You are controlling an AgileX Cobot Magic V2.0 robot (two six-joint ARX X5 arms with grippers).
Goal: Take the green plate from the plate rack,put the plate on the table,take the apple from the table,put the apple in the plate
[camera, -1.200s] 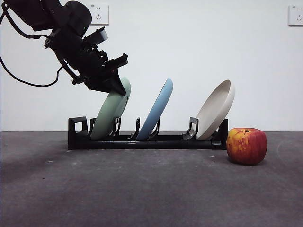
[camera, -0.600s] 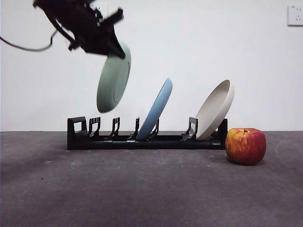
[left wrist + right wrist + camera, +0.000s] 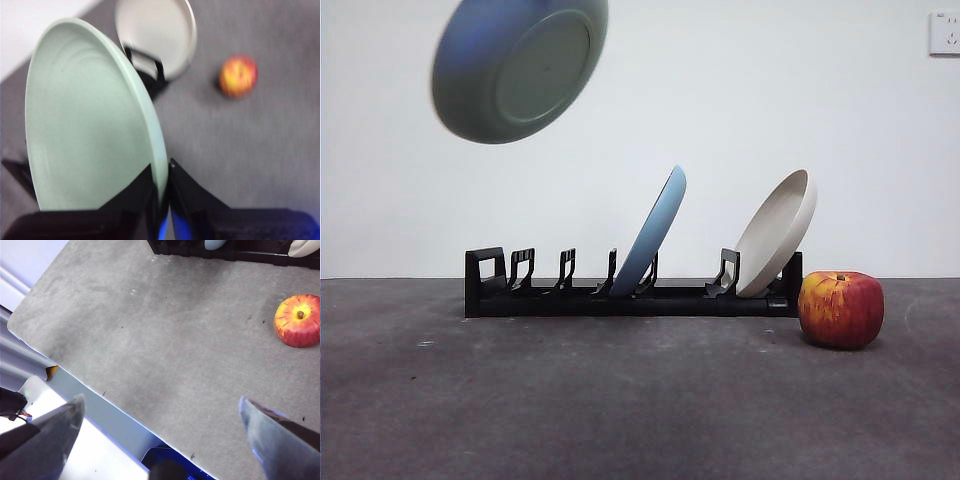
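Left gripper (image 3: pixel 161 172): jaws clamped on the rim of the green plate (image 3: pixel 518 66), held airborne at 10 o'clock above the plate rack (image 3: pixel 630 296). Right gripper (image 3: pixel 162 415): jaws wide apart, holding nothing. Apple (image 3: pixel 840 309) on the table (image 3: pixel 620 400) at the rack's 3 o'clock end (beside the beige plate (image 3: pixel 775 232)); blue plate (image 3: pixel 650 232) mid-rack.

White wall (image 3: pixel 740 110) (socket (image 3: pixel 944 32) top right)

I'm seeing the green plate (image 3: pixel 90 130) looking matt and smooth between my left fingers (image 3: pixel 145 192); the desk (image 3: pixel 165 335) is showing rough, mottled grey, the apple (image 3: pixel 298 321) waxy.
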